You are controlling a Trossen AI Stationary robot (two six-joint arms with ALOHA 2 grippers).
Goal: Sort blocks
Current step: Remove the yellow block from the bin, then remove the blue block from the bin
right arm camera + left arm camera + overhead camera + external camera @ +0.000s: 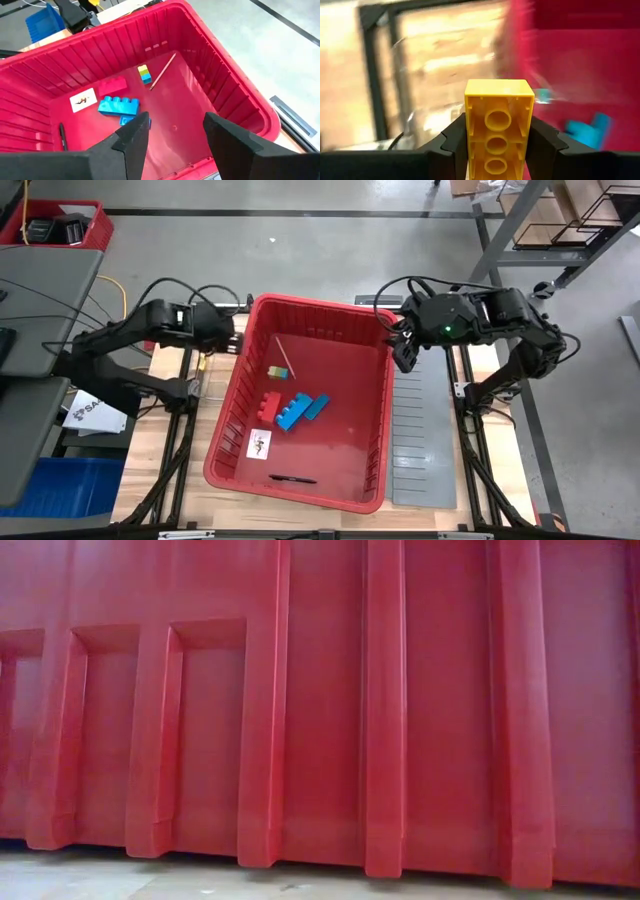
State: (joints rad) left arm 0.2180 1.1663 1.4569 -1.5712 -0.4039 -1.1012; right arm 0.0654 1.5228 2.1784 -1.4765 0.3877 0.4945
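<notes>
My left gripper (232, 337) is outside the red bin's left rim (240, 350) and shut on a yellow brick (498, 125). My right gripper (172, 132) is open and empty above the bin's far right corner (395, 345). On the bin's floor lie a red brick (270, 402), joined blue bricks (301, 410) and a small yellow-and-teal piece (277, 371). They also show in the right wrist view: the red brick (112, 87), the blue bricks (118, 105) and the small piece (144, 73). The low view shows only the bin's outer wall (320, 710). My left gripper pinches the yellow brick between its two fingers (451, 145), one on each long side wall (468, 135). The brick's hollow underside with its three round tubes faces the wrist camera. The brick's far end sticks out beyond the fingertips. It is lifted clear.
In the bin also lie a pencil (283, 356), a small white card (260, 442) and a black pen (292, 478). A flat grey slotted sheet (422, 430) lies on the wooden table to the bin's right. Black frame rails run along both sides of the table.
</notes>
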